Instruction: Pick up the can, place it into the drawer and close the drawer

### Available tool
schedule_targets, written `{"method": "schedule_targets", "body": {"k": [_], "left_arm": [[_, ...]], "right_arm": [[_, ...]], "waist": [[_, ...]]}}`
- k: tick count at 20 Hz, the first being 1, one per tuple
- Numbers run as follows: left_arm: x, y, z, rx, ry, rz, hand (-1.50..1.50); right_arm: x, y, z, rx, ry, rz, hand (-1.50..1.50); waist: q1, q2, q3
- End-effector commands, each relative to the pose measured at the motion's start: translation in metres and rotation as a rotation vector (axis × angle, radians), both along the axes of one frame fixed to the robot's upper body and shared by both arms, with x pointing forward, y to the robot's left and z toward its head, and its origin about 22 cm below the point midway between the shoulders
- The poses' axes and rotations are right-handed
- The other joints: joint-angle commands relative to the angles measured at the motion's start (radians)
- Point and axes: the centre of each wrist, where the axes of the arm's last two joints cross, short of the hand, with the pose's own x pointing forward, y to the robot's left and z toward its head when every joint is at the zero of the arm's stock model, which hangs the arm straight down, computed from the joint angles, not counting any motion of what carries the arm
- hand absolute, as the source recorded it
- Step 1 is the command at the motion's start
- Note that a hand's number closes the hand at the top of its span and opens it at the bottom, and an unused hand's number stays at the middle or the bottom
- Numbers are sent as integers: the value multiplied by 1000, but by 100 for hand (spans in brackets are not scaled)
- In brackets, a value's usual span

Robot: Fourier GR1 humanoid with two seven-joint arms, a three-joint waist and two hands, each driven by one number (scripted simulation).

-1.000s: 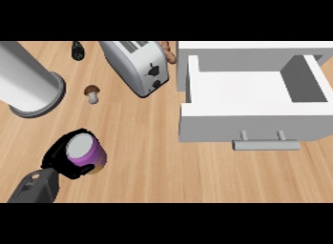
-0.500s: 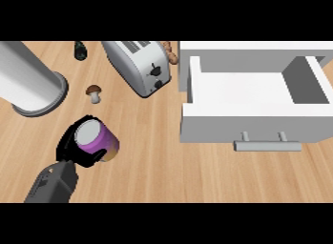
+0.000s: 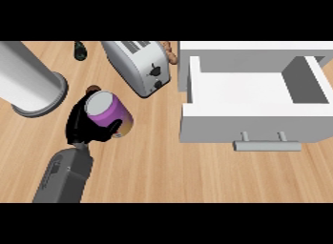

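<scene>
- The robot's left hand has its fingers and thumb curled round a purple can, held tilted over the wooden worktop.
- The can is left of the open white drawer, well apart from it; the drawer's handle faces the robot.
- A silver toaster stands between can and drawer, farther back.
- A large grey cylinder stands at far left.
</scene>
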Motion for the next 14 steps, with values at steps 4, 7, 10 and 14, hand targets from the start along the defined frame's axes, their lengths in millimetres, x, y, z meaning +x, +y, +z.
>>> {"method": "schedule_targets", "body": {"k": [4,7,10,14], "left_arm": [[13,-31,74,49,-37,6,150],[17,-51,109,47,-46,-16,150],[14,-65,114,82,-82,3,150],[18,-83,143,89,-90,-10,150]], "right_arm": [[7,8,-7,5,-14,1,-150],[-8,1,-2,4,-22,-7,-150],[-2,17,5,22,-16,7,-150],[7,16,-5,9,-5,4,-150]], "waist": [[-5,4,0],[-11,3,0],[-12,5,-1],[-11,5,-1]]}}
